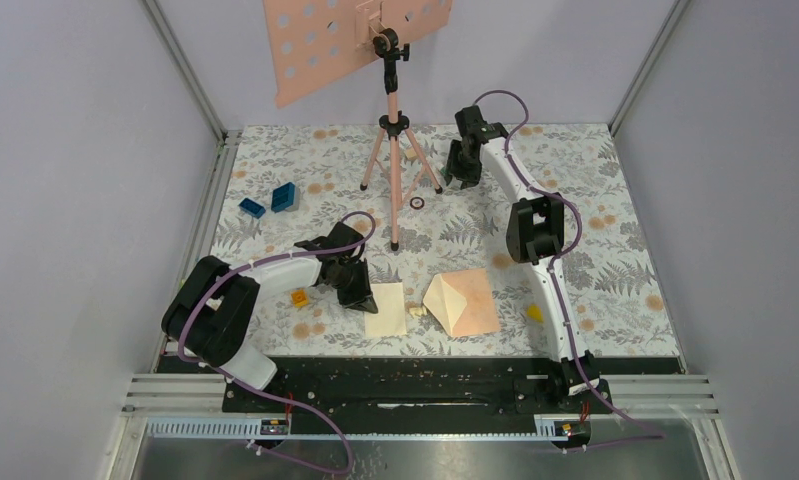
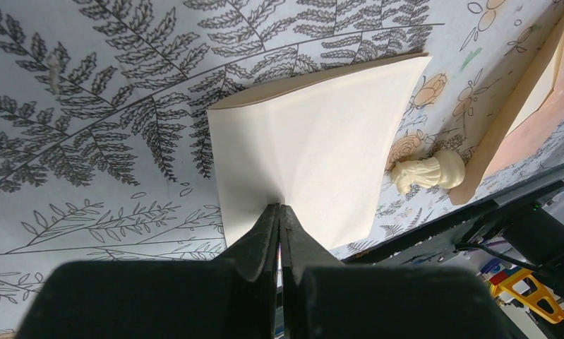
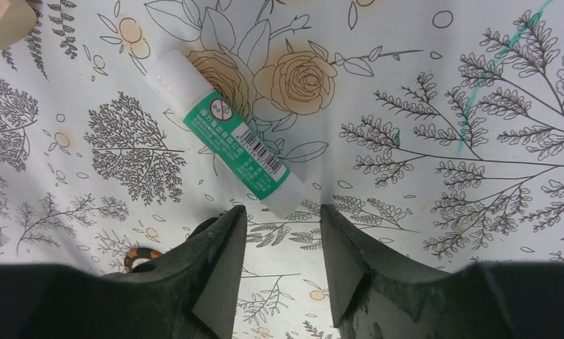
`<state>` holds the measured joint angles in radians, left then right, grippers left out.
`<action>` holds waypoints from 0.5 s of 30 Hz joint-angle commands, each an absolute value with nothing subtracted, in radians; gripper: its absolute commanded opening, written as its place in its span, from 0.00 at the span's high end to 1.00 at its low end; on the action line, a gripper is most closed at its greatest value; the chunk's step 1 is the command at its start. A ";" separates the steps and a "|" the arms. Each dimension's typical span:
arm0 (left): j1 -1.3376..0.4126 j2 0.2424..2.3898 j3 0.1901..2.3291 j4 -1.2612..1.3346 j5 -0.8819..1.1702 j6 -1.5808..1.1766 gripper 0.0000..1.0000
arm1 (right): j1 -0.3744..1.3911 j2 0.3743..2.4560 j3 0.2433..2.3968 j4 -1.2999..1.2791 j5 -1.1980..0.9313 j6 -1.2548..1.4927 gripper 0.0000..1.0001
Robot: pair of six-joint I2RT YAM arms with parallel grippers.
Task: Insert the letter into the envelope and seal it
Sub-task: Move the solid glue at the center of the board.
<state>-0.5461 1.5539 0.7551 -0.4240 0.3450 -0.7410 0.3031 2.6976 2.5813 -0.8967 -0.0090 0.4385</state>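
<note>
The letter (image 1: 387, 310) lies cream side up on the floral mat, left of the peach envelope (image 1: 462, 303), which lies with a flap raised. My left gripper (image 1: 363, 295) is shut on the letter's left part. In the left wrist view the letter (image 2: 321, 141) bows upward ahead of the pinched fingertips (image 2: 279, 209), and a corner of the envelope (image 2: 547, 127) shows at the right. My right gripper (image 1: 464, 172) hovers at the far side of the mat. Its jaws (image 3: 282, 215) stand open, and the end of a green-and-white glue stick (image 3: 226, 134) lies just ahead of them, ungripped.
A tripod (image 1: 393, 140) carrying a perforated pink plate (image 1: 320, 40) stands at the back centre. Blue blocks (image 1: 273, 198) lie far left, a small ring (image 1: 417, 203) sits near the tripod, and a cream figurine (image 2: 429, 171) lies between letter and envelope. Small yellow pieces (image 1: 534, 312) rest near each arm.
</note>
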 commanded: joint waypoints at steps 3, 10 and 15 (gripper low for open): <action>-0.542 1.553 0.766 -0.403 0.362 -0.730 1.00 | 0.305 2.666 2.575 -0.921 0.050 0.360 0.39; -0.543 1.565 0.773 -0.402 0.362 -0.730 1.00 | 0.304 2.674 2.626 -0.936 0.062 0.273 0.30; -0.543 1.564 0.773 -0.402 0.363 -0.730 1.00 | 0.304 2.665 2.625 -0.929 0.060 0.283 0.32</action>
<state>-0.5461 1.5600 0.7551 -0.4225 0.3485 -0.7410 0.3031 2.6946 2.5862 -0.9024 0.0376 0.3092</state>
